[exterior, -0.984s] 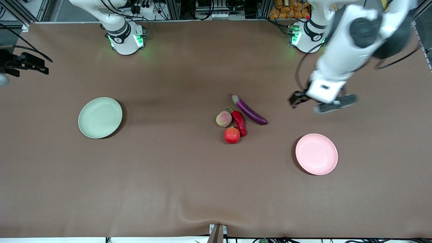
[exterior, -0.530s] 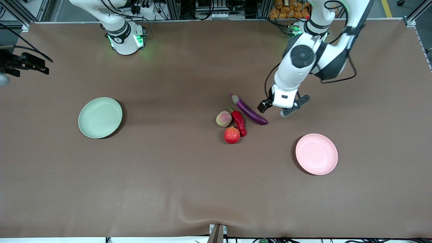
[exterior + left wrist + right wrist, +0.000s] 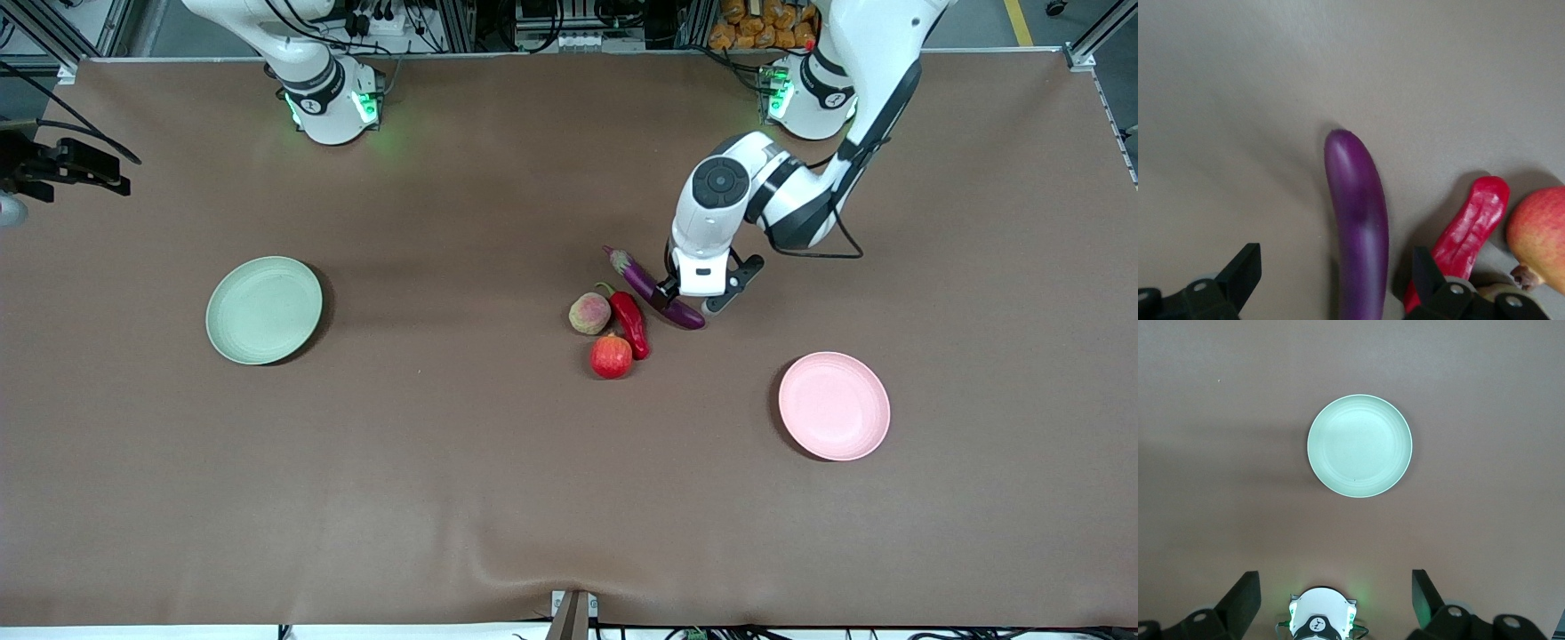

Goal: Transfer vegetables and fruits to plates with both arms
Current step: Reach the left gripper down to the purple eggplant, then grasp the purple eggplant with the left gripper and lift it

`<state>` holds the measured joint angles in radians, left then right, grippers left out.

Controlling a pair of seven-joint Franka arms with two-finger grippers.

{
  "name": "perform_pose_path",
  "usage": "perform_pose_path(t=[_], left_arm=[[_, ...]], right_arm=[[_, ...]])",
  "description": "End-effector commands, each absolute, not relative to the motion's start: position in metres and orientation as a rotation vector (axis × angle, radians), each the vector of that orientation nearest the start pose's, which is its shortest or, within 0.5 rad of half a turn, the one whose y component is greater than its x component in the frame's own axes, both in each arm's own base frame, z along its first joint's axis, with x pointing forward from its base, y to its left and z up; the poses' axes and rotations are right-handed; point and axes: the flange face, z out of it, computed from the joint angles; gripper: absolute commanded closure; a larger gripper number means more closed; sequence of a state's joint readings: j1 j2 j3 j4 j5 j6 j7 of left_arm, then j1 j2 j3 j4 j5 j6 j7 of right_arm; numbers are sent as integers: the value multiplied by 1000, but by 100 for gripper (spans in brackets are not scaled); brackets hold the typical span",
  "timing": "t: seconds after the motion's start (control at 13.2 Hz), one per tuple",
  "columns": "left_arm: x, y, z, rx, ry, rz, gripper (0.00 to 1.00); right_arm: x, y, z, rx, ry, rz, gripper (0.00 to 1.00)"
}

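No readable writing. Left hand (image 3: pixel 686 300) released, astride eggplant (image 3: pixel 655 288); right hand (image 3: pixel 1336 600) released, waiting high above green plate (image 3: pixel 1359 445).

Even, bright light falls from overhead on my counter (image 3: pixel 444 498), and the plates throw short soft shadows. Green glow spills around my bases at the top of the front view. My left wrist view is soft and blurred, dimmer toward its lower left corner.

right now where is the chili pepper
In the front view the chili pepper lies mid-table between the peach and the eggplant, with the pomegranate just nearer the camera.
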<state>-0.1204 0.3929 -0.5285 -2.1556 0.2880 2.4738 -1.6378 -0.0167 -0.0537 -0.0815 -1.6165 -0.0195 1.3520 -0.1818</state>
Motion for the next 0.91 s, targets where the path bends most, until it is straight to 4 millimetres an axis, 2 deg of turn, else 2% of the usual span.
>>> perform_pose_path(t=[0.0, 0.38, 0.45, 0.53, 0.61, 0.68, 0.83], left_arm=[[452, -348, 226, -2898, -1266, 15, 2], [449, -345, 188, -2886, -1253, 34, 12], [452, -341, 183, -2875, -1265, 48, 20], [455, -340, 181, -2873, -1275, 52, 40], [458, -340, 183, -2875, -1282, 47, 82], [459, -340, 183, -2881, -1270, 45, 100], [468, -330, 196, -2903, -1213, -1, 100]], right_arm=[[503, -51, 617, -3096, -112, 325, 0], [502, -50, 618, -3087, -113, 324, 0], [502, -50, 618, -3082, -111, 323, 0], [502, -50, 618, -3082, -111, 323, 0], [502, -49, 619, -3083, -114, 320, 0], [502, -47, 619, -3081, -116, 320, 0], [504, -48, 615, -3082, -116, 327, 0]])
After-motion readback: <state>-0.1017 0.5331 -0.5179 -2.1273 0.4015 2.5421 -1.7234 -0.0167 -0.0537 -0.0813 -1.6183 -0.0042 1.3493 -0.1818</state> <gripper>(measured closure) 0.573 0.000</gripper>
